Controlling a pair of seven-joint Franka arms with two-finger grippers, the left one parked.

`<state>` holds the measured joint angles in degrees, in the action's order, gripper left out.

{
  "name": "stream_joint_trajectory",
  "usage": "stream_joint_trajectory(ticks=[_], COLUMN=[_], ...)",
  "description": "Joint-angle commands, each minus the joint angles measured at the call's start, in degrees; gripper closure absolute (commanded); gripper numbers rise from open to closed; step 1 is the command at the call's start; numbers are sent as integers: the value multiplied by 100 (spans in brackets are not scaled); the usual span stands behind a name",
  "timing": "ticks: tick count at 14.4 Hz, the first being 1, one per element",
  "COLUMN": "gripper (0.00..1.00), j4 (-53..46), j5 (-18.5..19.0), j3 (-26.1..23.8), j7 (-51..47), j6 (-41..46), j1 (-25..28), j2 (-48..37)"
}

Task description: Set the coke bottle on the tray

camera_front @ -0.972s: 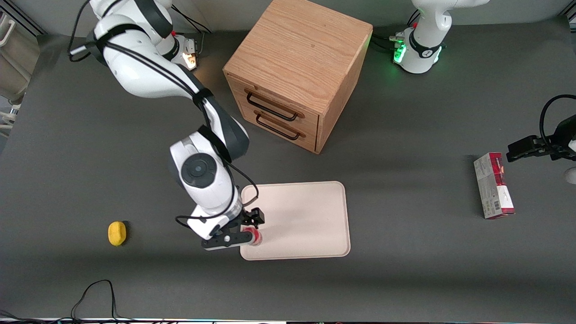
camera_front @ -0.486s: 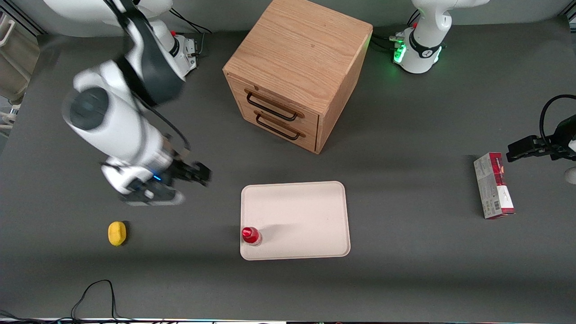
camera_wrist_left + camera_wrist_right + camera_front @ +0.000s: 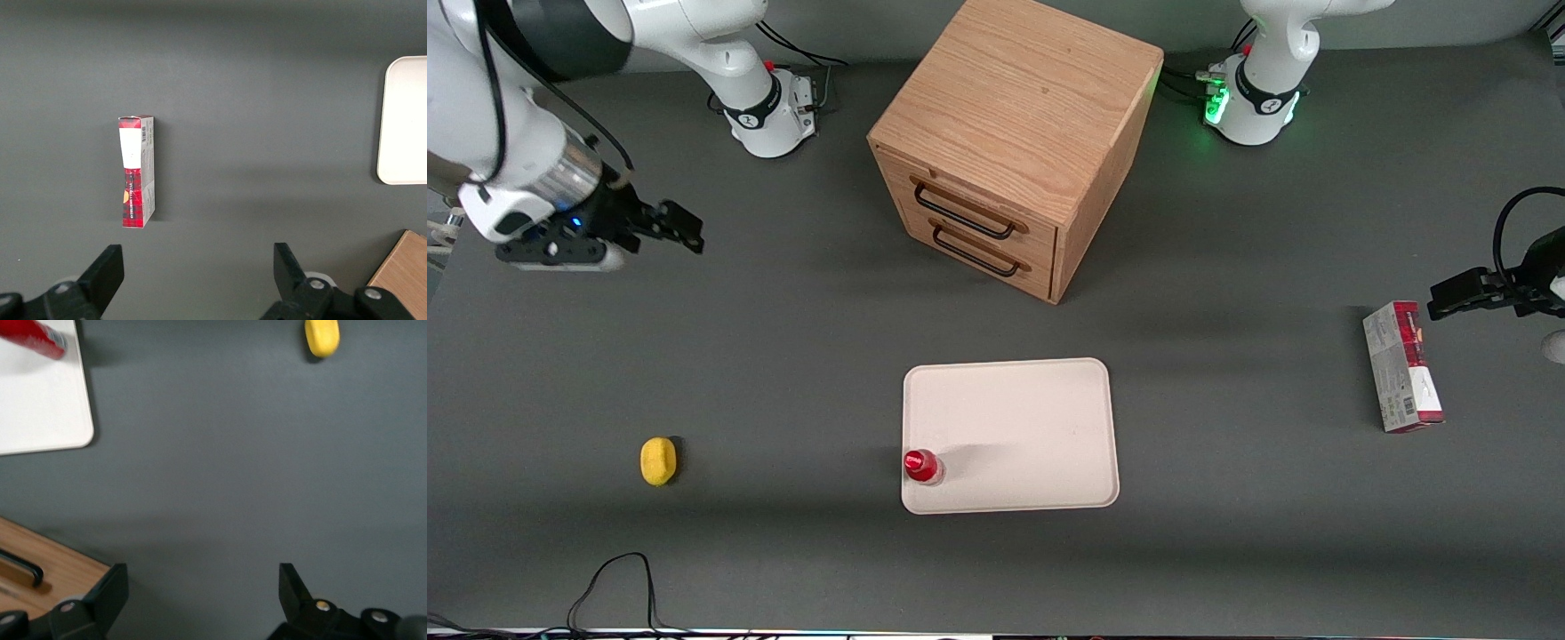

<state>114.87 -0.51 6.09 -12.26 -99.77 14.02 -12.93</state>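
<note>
The coke bottle [image 3: 922, 466], tiny with a red cap, stands upright on the cream-white tray [image 3: 1023, 427], in the tray's corner nearest the front camera on the working arm's side. It also shows in the right wrist view [image 3: 35, 337] on the tray [image 3: 40, 407]. My right gripper [image 3: 680, 228] is open and empty, high above the table toward the working arm's end, well away from the tray. Its fingers [image 3: 112, 590] stand wide apart over bare table.
A wooden drawer cabinet [image 3: 1014, 142] stands farther from the front camera than the tray. A yellow object [image 3: 658, 461] lies on the table toward the working arm's end. A red-and-white carton [image 3: 1402, 365] lies toward the parked arm's end.
My gripper let go of the bottle on the tray, then rose and swung away toward the working arm's end of the table. The bottle stays upright on the tray.
</note>
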Motion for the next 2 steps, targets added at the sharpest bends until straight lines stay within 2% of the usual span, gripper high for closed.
stream_joint_trajectory(ticks=[1,2], gripper=[0,0], j4=[-148,-210], j5=[95,95], j3=[59,94], j7=[136,127], j6=[212,186], j1=[48,30], j2=[0,53])
